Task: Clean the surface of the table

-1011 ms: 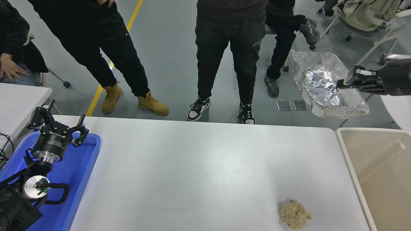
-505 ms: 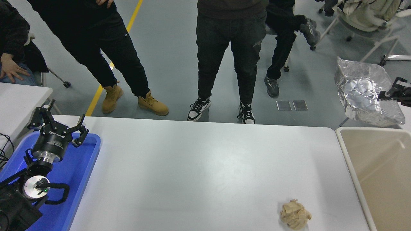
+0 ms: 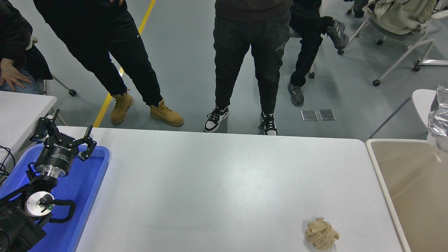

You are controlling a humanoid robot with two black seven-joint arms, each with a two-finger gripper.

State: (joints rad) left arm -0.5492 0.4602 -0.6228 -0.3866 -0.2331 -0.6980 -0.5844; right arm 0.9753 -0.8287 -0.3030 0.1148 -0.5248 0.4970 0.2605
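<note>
The table surface (image 3: 224,182) is a wide white top with rounded corners, filling the lower middle of the head view. A crumpled tan paper ball (image 3: 321,233) lies on it near the front right. A sliver of crumpled silver foil tray (image 3: 440,119) shows at the right edge, above the beige bin; what holds it is out of view. My left gripper (image 3: 63,137) is open and empty, parked over the blue tray at the lower left. My right gripper is out of view.
A blue plastic tray (image 3: 87,182) lies at the table's left end. A beige bin (image 3: 413,189) stands against the right end. Several people stand on the far side. A smaller white table (image 3: 21,112) is at the left.
The foil tray, held by my right gripper, has moved right and down, almost out of the picture. The right gripper has left the view. The left arm and paper ball have not moved.
</note>
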